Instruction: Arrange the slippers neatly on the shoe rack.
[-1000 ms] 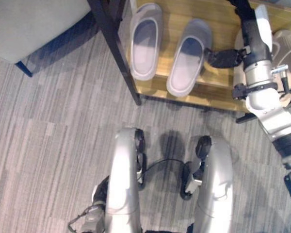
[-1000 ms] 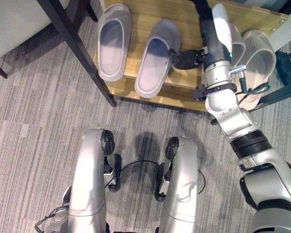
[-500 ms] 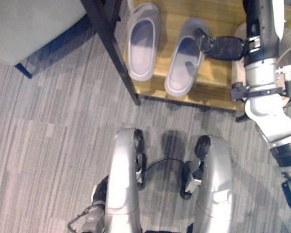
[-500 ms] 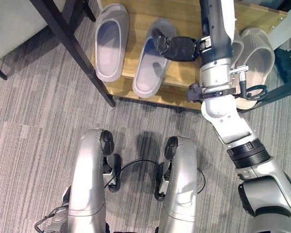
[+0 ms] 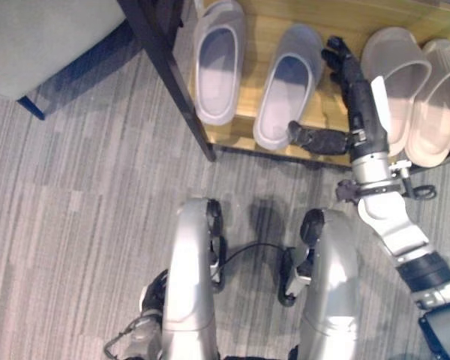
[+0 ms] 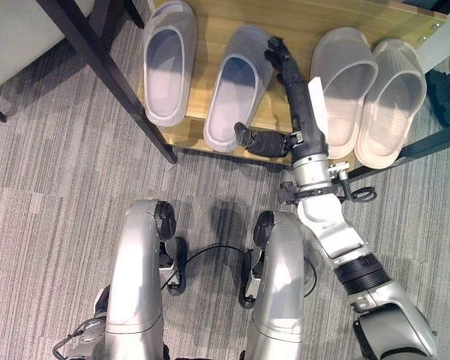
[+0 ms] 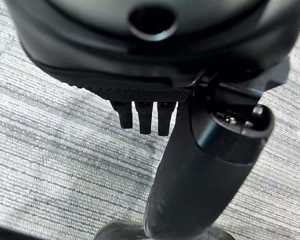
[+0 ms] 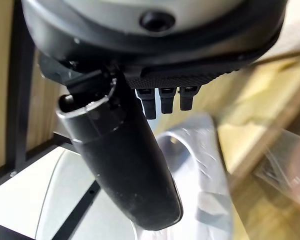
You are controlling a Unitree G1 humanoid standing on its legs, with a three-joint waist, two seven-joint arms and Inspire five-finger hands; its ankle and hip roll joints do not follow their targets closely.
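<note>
Grey slippers point(image 6: 235, 97) and a beige pair point(image 6: 367, 97) sit in a row on the wooden shoe rack point(image 6: 285, 30); the right robot hand point(image 6: 289, 82) lies between them, fingers extended, grasping nothing.

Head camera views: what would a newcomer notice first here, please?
Four slippers on the wooden shoe rack: a grey pair on the left and a beige pair on the right. The right hand lies open between the pairs, its thumb at the heel of the inner grey slipper.
</note>
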